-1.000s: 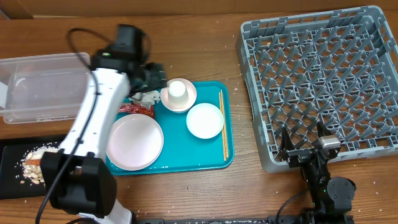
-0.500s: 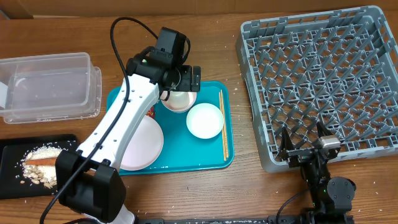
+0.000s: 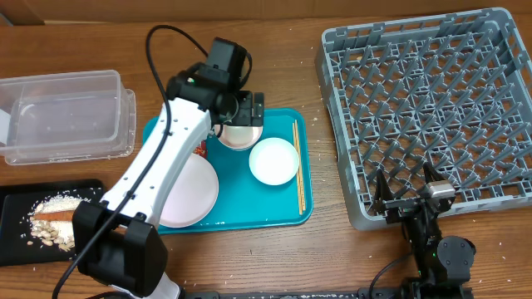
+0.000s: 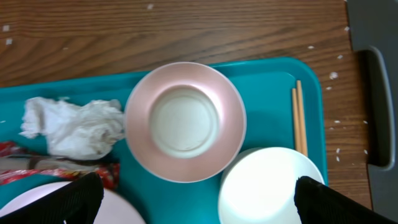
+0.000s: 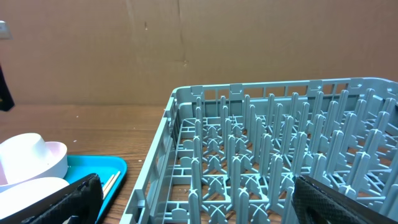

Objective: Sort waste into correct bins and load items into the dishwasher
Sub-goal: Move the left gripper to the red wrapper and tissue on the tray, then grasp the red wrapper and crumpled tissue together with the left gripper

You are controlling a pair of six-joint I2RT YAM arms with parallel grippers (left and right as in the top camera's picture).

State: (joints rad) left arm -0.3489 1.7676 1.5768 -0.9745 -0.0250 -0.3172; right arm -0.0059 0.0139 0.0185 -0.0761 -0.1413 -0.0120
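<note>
left gripper point(image 4: 199, 208): jaws wide open, empty, above white round bowl point(image 4: 140, 140) with small white cup point(image 4: 185, 121) in it, centred between fingers | bowl: far side of teal tray point(image 4: 267, 81), crumpled white napkin point(image 4: 71, 127) just left | right gripper point(image 5: 205, 205): open, empty, at near edge of grey plastic dish rack point(image 5: 280, 155)

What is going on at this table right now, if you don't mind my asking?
The left gripper hovers open over the small cup, which sits on a small plate on the teal tray, gripping nothing. A napkin and red wrapper lie beside it, with a bowl, large plate and chopsticks also on the tray. The dish rack holds no dishes, and the right gripper sits open at its near edge. Rice scraps lie in the black tray.
</note>
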